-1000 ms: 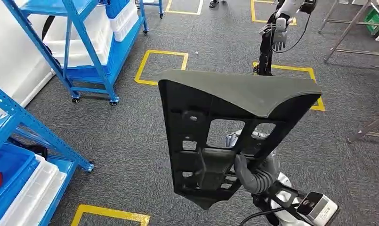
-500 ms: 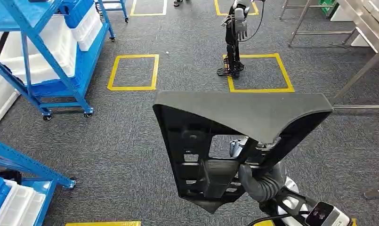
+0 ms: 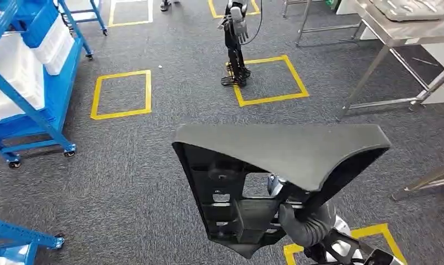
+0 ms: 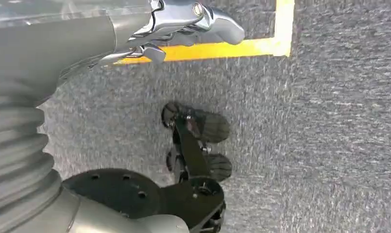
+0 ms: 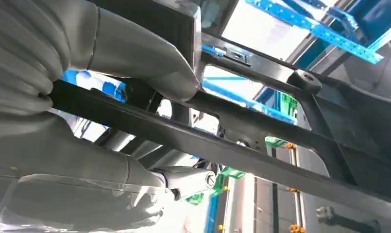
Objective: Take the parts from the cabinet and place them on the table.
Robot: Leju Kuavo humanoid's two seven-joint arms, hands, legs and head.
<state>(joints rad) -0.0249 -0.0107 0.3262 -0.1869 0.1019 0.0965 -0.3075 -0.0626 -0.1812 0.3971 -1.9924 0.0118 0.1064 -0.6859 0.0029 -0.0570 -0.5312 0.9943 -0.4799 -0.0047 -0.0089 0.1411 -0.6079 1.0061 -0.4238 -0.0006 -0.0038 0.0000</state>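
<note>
The black plastic seat-back part point(image 3: 274, 182) is being gripped by its ribbed frame in the right hand point(image 3: 302, 221) and carried upright above the carpet, and should be kept level until the steel table point(image 3: 407, 30) ahead-right is being reached.

Black part point(image 3: 297, 149), grey hand point(image 3: 305, 221) at 5 o'clock, grey speckled carpet point(image 3: 153, 143), yellow squares point(image 3: 122, 94), blue rack point(image 3: 26, 118) at 9 o'clock, white bins point(image 3: 10, 88), steel table point(image 3: 396, 30)
</note>
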